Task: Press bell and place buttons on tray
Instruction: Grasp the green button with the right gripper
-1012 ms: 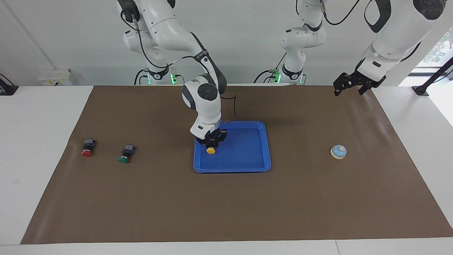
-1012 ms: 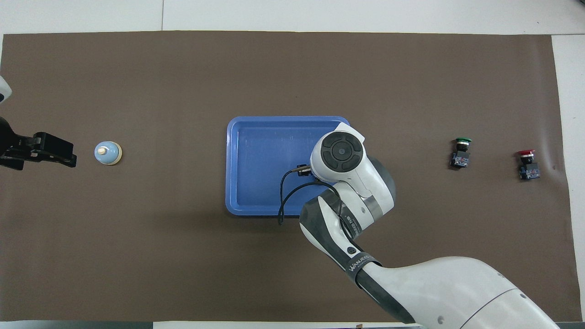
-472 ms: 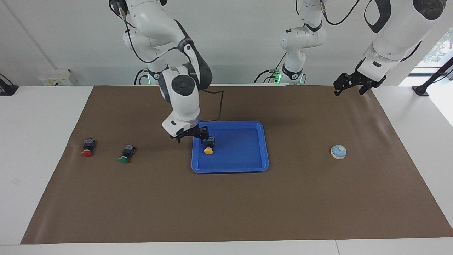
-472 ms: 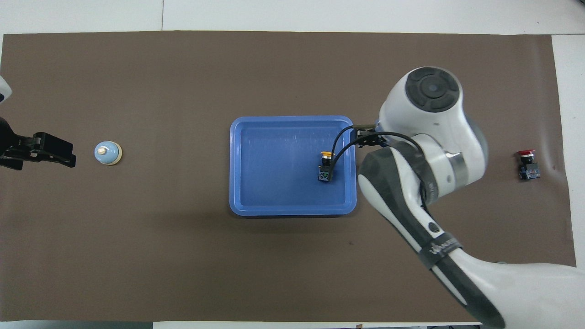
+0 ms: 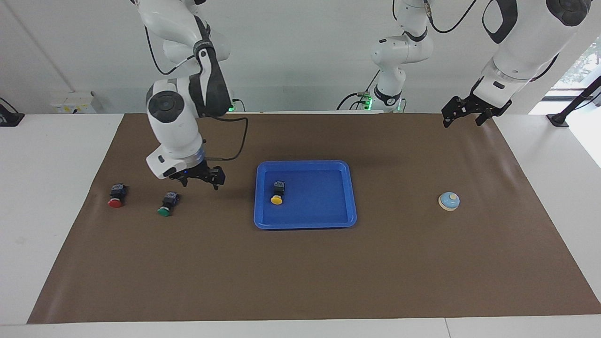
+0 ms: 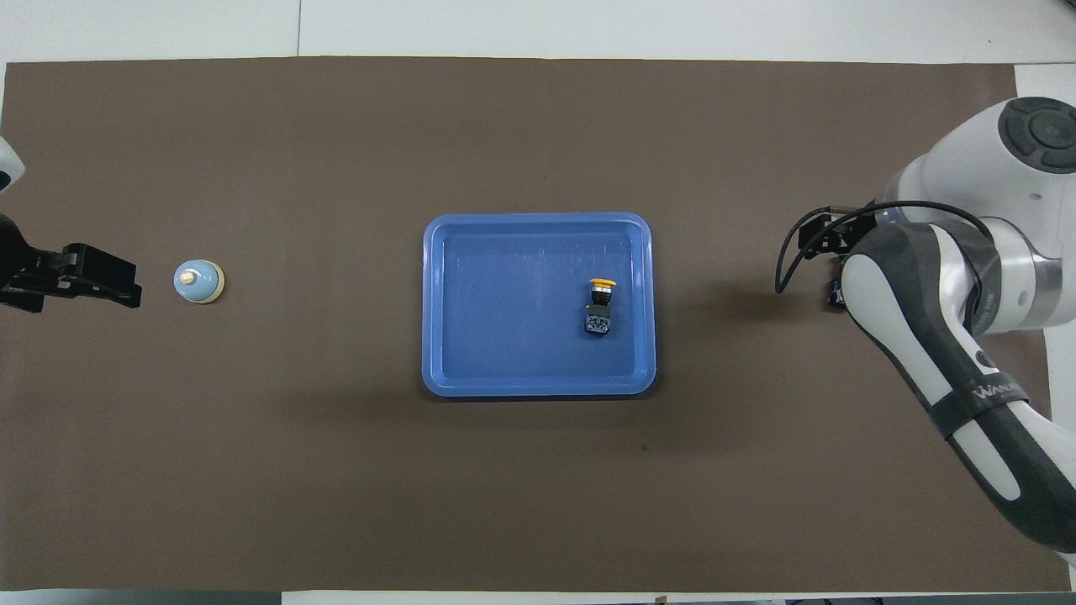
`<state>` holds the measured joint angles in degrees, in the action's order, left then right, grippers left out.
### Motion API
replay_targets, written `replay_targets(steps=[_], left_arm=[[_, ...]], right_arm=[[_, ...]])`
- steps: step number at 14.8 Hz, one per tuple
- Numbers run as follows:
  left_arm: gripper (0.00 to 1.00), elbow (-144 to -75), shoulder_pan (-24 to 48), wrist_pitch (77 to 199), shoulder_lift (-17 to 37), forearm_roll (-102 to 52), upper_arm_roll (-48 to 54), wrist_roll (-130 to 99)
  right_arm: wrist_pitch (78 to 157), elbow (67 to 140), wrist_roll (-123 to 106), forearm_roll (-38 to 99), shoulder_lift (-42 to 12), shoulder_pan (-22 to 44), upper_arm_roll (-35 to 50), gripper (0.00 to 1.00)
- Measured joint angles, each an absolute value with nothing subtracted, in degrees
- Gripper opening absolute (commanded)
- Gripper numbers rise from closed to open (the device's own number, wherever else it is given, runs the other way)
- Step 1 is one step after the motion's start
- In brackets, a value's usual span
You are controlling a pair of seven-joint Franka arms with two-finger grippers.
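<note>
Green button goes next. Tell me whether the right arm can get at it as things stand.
Probably yes. The right tool hangs open beside the green button, which lies on bare mat, apart from the red button.

We are in a robotics lab, not a home or shop. Two white Franka arms, the right arm (image 5: 178,117) and the left arm (image 5: 512,56), are mounted at the edge of a long white surface (image 5: 56,155), with green status lights glowing at their bases (image 5: 230,104) and black cables looping along them. A plain brown mat (image 5: 300,263) covers most of the surface as a bounded work area. The wall (image 5: 305,51) we see is bare and white, a socket box (image 5: 75,102) sits at its foot, and daylight comes through a window (image 5: 582,61) at the left arm's end.
</note>
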<state>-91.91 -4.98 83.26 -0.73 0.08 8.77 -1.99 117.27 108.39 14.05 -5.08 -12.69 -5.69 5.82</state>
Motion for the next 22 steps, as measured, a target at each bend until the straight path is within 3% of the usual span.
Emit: replay_targets(steps=[4, 6, 8, 10, 11, 17, 22], left_arm=[[1.0, -91.91, -4.98, 83.26, -0.78, 0.08, 8.77, -1.99], [1.0, -91.91, -4.98, 83.26, -0.79, 0.08, 8.77, -1.99], [1.0, -91.91, -4.98, 83.26, -0.8, 0.08, 8.71, -2.0], [1.0, -91.91, -4.99, 83.26, -0.8, 0.12, 8.4, -2.06], [1.0, -91.91, -5.01, 83.26, -0.8, 0.12, 8.16, -2.06], [1.0, -91.91, -5.03, 83.26, -0.8, 0.13, 7.8, -2.07], [1.0, -91.91, -5.03, 83.26, -0.8, 0.13, 7.8, -2.08]], right_arm=[[126.24, 116.03, 13.68, -5.12, -12.93, -9.11, 5.83, 1.0], [130.0, 118.37, 13.68, -5.14, -13.18, -9.47, 5.84, 0.93], [134.06, 120.2, 13.68, -5.14, -13.85, -9.61, 5.83, 0.67], [136.55, 121.26, 13.68, -5.16, -14.64, -9.85, 5.84, 0.19], [136.95, 121.43, 13.68, -5.19, -14.89, -9.96, 5.84, 0.0], [134.82, 120.57, 13.67, -5.25, -14.88, -9.42, 6.27, 0.0], [114.88, 106.56, 20.83, -5.24, -14.51, 0.71, 6.63, 0.0]])
